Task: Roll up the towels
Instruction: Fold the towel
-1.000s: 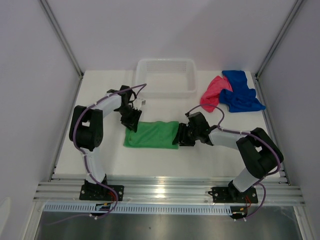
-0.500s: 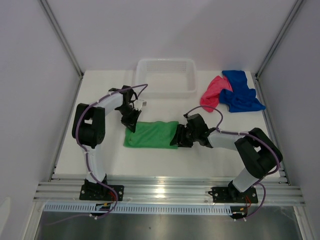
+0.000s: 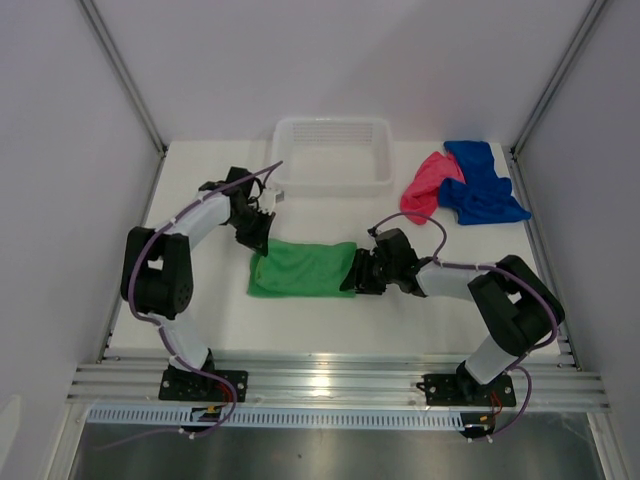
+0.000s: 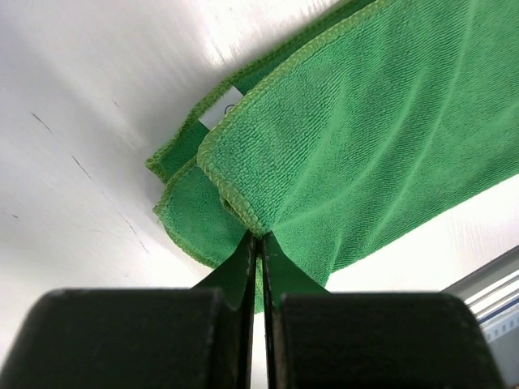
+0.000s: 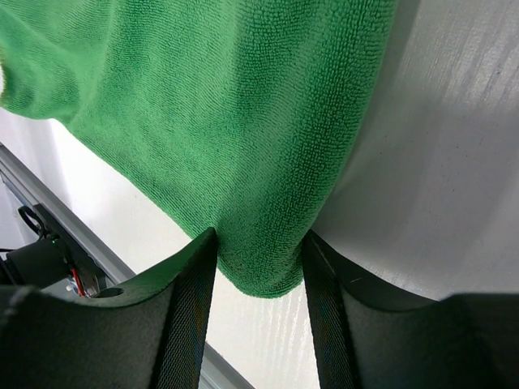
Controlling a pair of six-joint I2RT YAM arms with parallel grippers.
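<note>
The green towel (image 3: 300, 268) lies folded into a long strip mid-table. My left gripper (image 3: 262, 243) is at its far left corner. In the left wrist view that gripper (image 4: 259, 237) is shut on the hemmed corner of the green towel (image 4: 365, 121), which bunches at the fingertips. My right gripper (image 3: 352, 275) is at the strip's right end. In the right wrist view it (image 5: 259, 243) is part open around the rounded fold of the green towel (image 5: 227, 105), both pads touching it. The pink-red towel (image 3: 425, 185) and blue towel (image 3: 480, 185) lie crumpled at the back right.
A white slotted basket (image 3: 335, 185) stands at the back centre, just behind the left gripper. Metal rails (image 3: 330, 385) run along the near table edge. Grey walls close in both sides.
My left gripper has shut on the green towel's corner, and its elbow has swung out to the left. The right gripper has stayed at the towel end.
</note>
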